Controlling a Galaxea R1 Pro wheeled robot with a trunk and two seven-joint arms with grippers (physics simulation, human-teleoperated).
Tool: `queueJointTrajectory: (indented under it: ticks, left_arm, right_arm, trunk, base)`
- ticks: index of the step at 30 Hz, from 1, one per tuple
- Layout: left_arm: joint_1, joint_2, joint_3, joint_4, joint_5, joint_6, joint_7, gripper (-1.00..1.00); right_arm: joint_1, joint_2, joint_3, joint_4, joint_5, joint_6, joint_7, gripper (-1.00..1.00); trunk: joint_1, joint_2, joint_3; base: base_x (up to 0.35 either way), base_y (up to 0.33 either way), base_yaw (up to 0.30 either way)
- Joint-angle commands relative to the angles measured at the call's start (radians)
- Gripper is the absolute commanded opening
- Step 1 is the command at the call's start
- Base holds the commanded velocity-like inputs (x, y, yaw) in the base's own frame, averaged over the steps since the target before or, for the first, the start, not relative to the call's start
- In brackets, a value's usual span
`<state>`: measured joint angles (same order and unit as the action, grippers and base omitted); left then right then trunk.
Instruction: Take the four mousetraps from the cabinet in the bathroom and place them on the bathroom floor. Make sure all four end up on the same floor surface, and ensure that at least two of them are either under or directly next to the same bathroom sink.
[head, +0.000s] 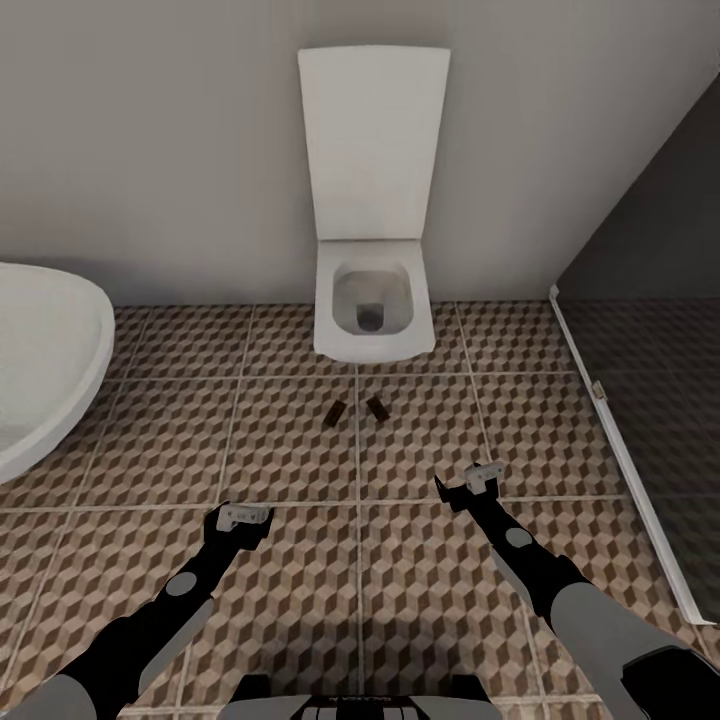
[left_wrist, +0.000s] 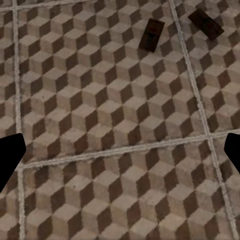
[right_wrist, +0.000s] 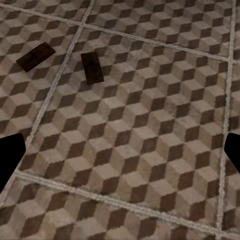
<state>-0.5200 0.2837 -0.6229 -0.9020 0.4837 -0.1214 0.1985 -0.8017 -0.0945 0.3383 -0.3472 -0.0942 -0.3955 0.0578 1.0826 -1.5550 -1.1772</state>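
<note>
Where the toilet (head: 372, 300) meets the bathroom floor (head: 300, 460) at frame centre, 2 mousetraps (head: 337, 413) (head: 376, 407) lie flat, small dark-brown rectangles just apart. Below them, left gripper (head: 240, 518) and right gripper (head: 470, 488) hover spread, empty.

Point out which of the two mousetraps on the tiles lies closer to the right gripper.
The mousetrap on the right, just past the grout line, lies closer to the right gripper; the other mousetrap lies on the neighbouring tile toward the left gripper.
</note>
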Motion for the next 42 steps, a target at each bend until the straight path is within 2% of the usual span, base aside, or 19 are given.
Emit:
queueJointTrajectory:
  ticks: [1, 18, 31, 42]
  left_arm:
    - [-0.001, 0.002, -0.008, 0.000, 0.010, -0.006, 0.009, 1.00]
    - [-0.001, -0.002, -0.008, 0.013, 0.010, -0.006, 0.009, 1.00]
    - [0.000, -0.026, -0.009, 0.039, 0.010, -0.005, 0.007, 1.00]
    - [-0.001, -0.036, -0.009, 0.051, 0.010, -0.004, 0.007, 1.00]
  right_arm:
    - [-0.001, -0.001, 0.004, 0.001, -0.010, -0.003, 0.005, 1.00]
    - [-0.001, 0.002, 0.004, 0.009, -0.010, -0.003, 0.005, 1.00]
    - [-0.001, 0.004, 0.004, 0.034, -0.011, 0.000, 0.001, 1.00]
    - [-0.001, 0.000, 0.001, 0.133, -0.011, -0.001, -0.004, 1.00]
  trunk:
    - [-0.004, 0.007, 0.003]
    - [-0.069, 0.126, 0.056]
    - [-0.119, 0.217, 0.097]
    - [-0.161, 0.294, 0.144]
  base:
    - [0.000, 0.000, 0.000]
    - [0.000, 0.000, 0.000]
    - [0.000, 0.000, 0.000]
    - [0.000, 0.000, -0.013]
